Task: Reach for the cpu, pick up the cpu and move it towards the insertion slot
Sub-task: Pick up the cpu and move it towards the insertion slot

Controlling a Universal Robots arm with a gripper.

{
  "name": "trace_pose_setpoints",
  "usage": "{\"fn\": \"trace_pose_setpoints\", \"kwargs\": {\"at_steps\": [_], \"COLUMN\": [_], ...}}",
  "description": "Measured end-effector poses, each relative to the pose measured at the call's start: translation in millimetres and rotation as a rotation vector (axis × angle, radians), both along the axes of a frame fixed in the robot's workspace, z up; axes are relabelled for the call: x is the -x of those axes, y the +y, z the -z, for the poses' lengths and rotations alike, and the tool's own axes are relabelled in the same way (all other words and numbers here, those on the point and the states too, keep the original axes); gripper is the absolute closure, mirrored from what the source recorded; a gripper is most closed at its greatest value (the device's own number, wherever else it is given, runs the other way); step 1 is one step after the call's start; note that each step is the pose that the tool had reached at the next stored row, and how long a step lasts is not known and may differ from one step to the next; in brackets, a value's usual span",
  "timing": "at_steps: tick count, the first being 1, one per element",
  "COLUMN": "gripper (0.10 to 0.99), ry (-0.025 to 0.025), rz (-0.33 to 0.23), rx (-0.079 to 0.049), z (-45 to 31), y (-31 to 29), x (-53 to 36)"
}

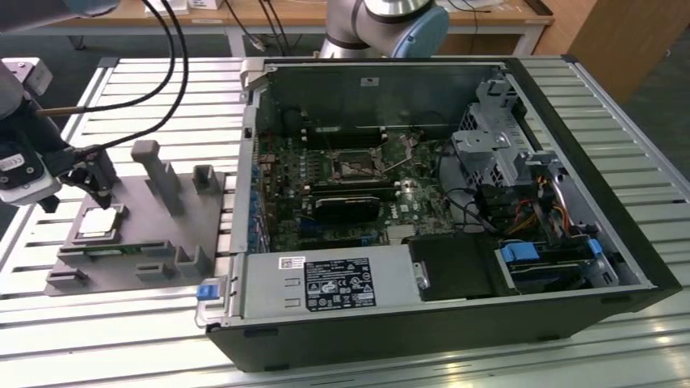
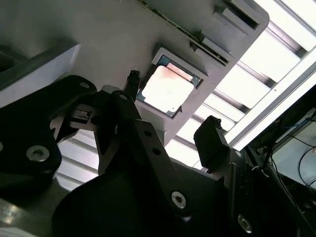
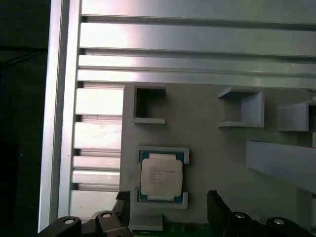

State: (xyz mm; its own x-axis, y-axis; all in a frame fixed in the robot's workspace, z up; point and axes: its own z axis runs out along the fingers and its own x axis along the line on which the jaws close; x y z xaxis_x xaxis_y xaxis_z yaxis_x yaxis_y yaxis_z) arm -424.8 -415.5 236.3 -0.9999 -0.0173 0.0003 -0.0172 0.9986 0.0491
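Now we see the tool (image 3: 168, 203) released, jaws spread either side of the cpu (image 3: 161, 176). The cpu lies in a cornered recess of the grey tray (image 3: 217, 163), presumably to keep it located, well apart from the insertion slot (image 1: 356, 166).

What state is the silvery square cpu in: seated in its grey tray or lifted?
Seated: the cpu lies flat in the grey tray's recess; gripper open.
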Motion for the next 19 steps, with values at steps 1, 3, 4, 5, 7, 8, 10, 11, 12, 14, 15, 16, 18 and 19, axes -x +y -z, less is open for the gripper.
{"fn": "trace_pose_setpoints", "kwargs": {"at_steps": [1, 3, 4, 5, 7, 8, 10, 11, 12, 14, 15, 16, 18, 19], "gripper": [0.369, 0.369, 0.369, 0.369, 0.369, 0.369, 0.369, 0.369, 0.369, 0.369, 0.369, 0.369, 0.369, 0.369], "ry": [0.0, 0.0013, 0.002, 0.0022, 0.0021, 0.0022, 0.0022, 0.0022, 0.0024, 0.0039, 0.0044, 0.0049, 0.006, 0.0071], "rz": [0.0, -0.007, -0.009, -0.01, -0.01, -0.01, -0.01, -0.01, -0.01, -0.01, -0.01, -0.01, -0.01, -0.01], "rx": [0.0, 0.0, 0.001, 0.001, 0.002, 0.003, 0.005, 0.005, 0.005, 0.005, 0.005, 0.005, 0.005, 0.005], "z": [1.9, 5.5, 7.2, 9.0, 12.7, 14.6, 18.2, 19.9, 21.3, 24.2, 25.7, 26.8, 28.2, 29.2], "y": [0.0, -0.1, -0.1, -0.1, 0.0, 0.1, 0.7, 0.9, 1.1, 1.3, 1.4, 1.4, 2.1, 2.4], "x": [0.0, 0.0, 0.0, 0.0, -0.1, -0.1, -0.1, -0.1, -0.1, -0.1, 0.0, 0.0, 0.0, 0.0]}}
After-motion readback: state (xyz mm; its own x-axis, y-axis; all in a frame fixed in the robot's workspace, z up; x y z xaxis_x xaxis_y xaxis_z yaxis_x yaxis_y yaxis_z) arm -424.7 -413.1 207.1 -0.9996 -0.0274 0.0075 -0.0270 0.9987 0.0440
